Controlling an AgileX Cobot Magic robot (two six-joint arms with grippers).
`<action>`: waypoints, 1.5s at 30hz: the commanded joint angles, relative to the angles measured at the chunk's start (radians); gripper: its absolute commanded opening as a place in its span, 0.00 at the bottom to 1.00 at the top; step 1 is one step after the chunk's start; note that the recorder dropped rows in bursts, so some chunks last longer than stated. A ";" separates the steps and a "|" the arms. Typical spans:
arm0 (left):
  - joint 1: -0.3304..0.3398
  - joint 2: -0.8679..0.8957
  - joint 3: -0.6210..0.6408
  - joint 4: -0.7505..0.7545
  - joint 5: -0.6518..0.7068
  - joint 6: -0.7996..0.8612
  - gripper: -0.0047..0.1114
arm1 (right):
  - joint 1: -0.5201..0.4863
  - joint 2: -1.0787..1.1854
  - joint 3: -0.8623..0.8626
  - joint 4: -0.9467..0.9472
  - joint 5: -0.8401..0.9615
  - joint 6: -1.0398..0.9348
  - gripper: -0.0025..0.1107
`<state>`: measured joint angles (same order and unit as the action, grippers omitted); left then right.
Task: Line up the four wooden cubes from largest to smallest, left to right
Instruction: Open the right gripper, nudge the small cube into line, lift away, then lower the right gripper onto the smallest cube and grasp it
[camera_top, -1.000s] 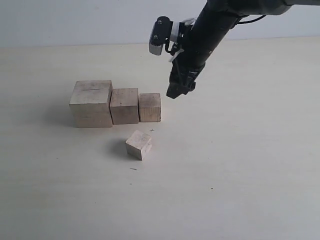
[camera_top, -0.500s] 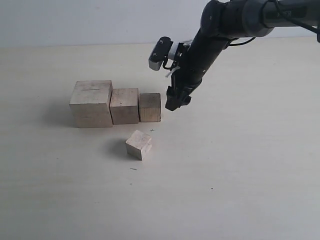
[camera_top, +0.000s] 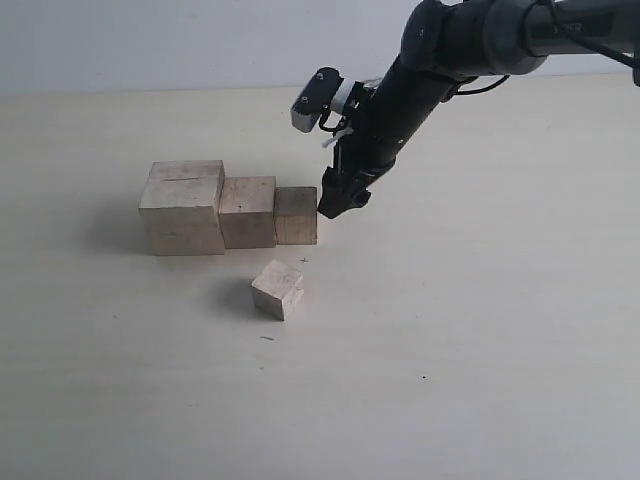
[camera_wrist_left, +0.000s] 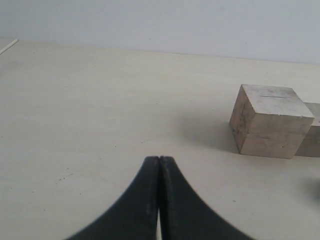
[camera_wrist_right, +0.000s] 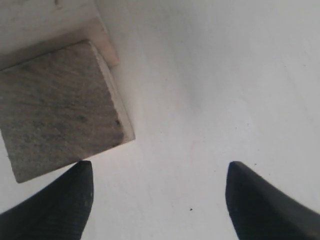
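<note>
Row on worktop (camera_top: 480, 330), left to right, touching: largest cube (camera_top: 183, 207), second cube (camera_top: 247, 211), third cube (camera_top: 296, 215). Apart in front of the row lies smallest cube (camera_top: 277, 289), turned askew. With jaws spread, right pincer (camera_top: 337, 200) sits just beside third cube. Empty left pincer (camera_wrist_left: 159, 159) is clenched

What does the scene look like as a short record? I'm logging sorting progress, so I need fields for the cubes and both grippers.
row: largest cube, second cube, third cube, side by side, largest leftmost
loose: smallest cube, in front of the row, turned askew
right gripper: open, close beside the third cube's right side; contact unclear
left gripper: shut, holding nothing, apart from the cubes
</note>
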<state>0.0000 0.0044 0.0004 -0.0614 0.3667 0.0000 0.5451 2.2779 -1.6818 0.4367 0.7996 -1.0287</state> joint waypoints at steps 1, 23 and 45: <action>-0.005 -0.004 0.000 -0.002 -0.013 0.000 0.04 | 0.000 -0.011 0.000 -0.042 -0.003 0.000 0.64; -0.005 -0.004 0.000 -0.002 -0.013 0.000 0.04 | 0.124 -0.269 0.020 -0.044 0.364 0.555 0.02; -0.005 -0.004 0.000 -0.002 -0.013 0.000 0.04 | 0.292 -0.206 0.135 -0.145 0.163 0.444 0.71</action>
<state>0.0000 0.0044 0.0004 -0.0614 0.3667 0.0000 0.8369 2.0424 -1.5524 0.2773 0.9803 -0.5875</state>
